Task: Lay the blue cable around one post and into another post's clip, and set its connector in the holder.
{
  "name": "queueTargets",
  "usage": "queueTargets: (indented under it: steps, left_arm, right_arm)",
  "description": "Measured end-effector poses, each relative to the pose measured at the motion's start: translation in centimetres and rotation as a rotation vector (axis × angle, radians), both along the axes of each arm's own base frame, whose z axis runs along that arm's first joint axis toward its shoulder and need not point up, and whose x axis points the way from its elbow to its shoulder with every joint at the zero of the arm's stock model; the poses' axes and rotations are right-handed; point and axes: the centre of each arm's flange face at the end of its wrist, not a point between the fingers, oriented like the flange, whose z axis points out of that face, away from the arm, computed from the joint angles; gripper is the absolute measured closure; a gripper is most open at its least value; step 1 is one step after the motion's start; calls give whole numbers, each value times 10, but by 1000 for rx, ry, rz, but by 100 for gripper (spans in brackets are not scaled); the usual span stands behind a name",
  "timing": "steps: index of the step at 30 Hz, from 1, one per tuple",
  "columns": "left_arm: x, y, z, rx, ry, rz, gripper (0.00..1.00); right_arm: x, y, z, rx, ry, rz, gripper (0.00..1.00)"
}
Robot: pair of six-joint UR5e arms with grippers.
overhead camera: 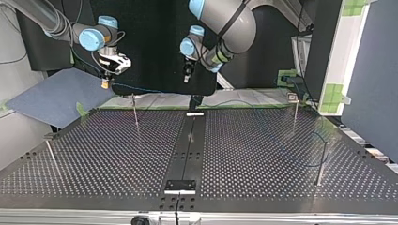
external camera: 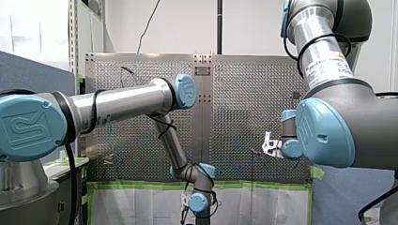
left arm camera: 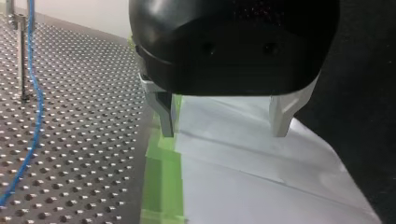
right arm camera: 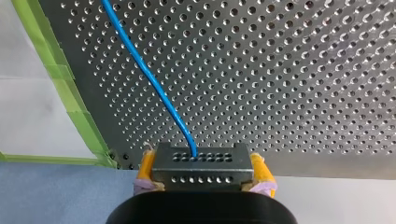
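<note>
Our right jaws hold the grey metal connector block with rows of small holes [right arm camera: 201, 168] between their two yellow pads [right arm camera: 260, 170], one pad on each short side of the block. The thin blue cable [right arm camera: 149, 79] comes out of the block's upper row of holes and runs away ahead of the jaws, over the perforated metal surface [right arm camera: 289, 70]. The block hangs above a corner of this surface, where a strip of green tape [right arm camera: 56, 70] follows the edge. Outside the tape lie a white sheet [right arm camera: 28, 116] and a blue-grey mat [right arm camera: 56, 186].

In the top view our right arm [overhead camera: 94, 37] is at the left, raised over the far left corner of the surface. The cable goes from it toward the view's right along the far edge. A curve of the cable shows again near the thin metal post [overhead camera: 322, 159] at the view's right. We cannot tell if it touches this post.

Our left jaws stand wide apart, and the white sheet shows between their two metal fingers [left arm camera: 166, 112]. They hang over the sheet and the green tape, just beside the surface's edge. To the side of them the cable passes close by a second thin post [left arm camera: 21, 56] and then lies on the surface. In the top view our left arm [overhead camera: 225, 23] comes in right of the middle.
</note>
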Motion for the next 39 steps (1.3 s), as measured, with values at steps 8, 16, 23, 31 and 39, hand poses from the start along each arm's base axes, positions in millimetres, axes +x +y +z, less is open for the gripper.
queueTargets:
  steps: [8,16,23,31,39]
  left_arm:
    - [18,-12,43,-21,-56,19,0]
    - [29,-12,58,-30,-76,42,0]
    - [33,-5,59,-4,-88,94,0]
    - [34,-7,61,-1,-111,93,0]
    - [40,-13,66,-24,-161,78,0]
  right_arm:
    - [2,1,0,1,0,3,100]
    - [2,2,0,2,0,5,100]
    - [2,2,-1,2,0,5,100]
    - [3,2,-1,4,2,6,100]
    - [5,5,-2,10,5,12,100]
